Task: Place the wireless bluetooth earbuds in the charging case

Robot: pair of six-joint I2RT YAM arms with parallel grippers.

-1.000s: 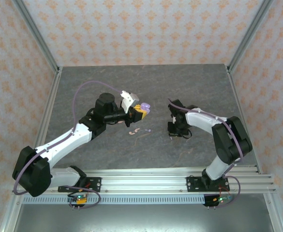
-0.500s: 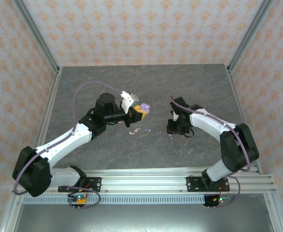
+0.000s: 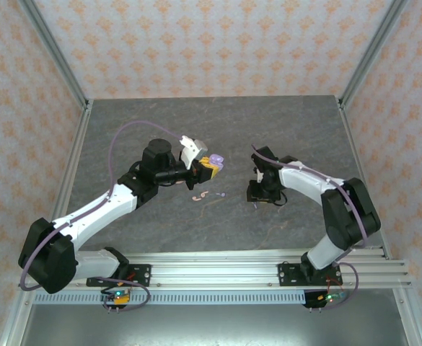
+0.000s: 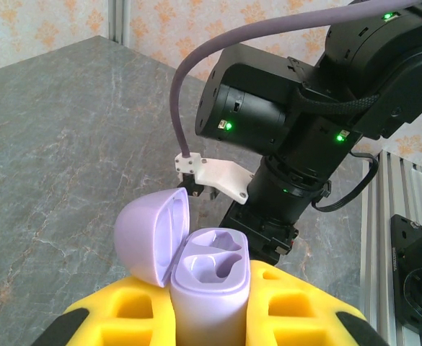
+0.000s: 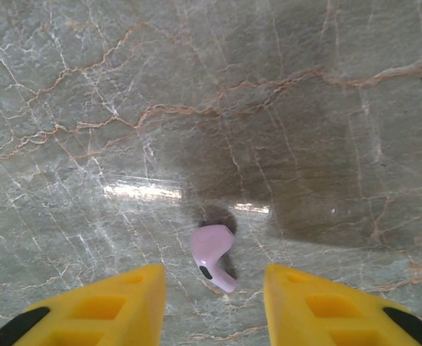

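Note:
My left gripper (image 4: 209, 306) is shut on the lilac charging case (image 4: 205, 288) and holds it upright above the table. Its lid (image 4: 151, 235) is swung open to the left and both sockets are empty. In the top view that case (image 3: 213, 161) sits at the left gripper (image 3: 208, 166). A lilac earbud (image 5: 212, 249) lies on the table between the yellow fingers (image 5: 135, 288) of my open right gripper (image 5: 212, 282), touching neither. Two pale pink earbuds (image 3: 200, 194) and another lilac earbud (image 3: 221, 194) lie loose on the table between the arms.
The grey marble tabletop (image 3: 218, 130) is fenced by metal posts and patterned walls. In the left wrist view the right arm's black wrist (image 4: 290, 137) stands close behind the case. The aluminium base rail (image 3: 218, 267) runs along the near edge.
The right gripper has opened and its wrist has shifted slightly over the table. The left arm and the case have stayed still.

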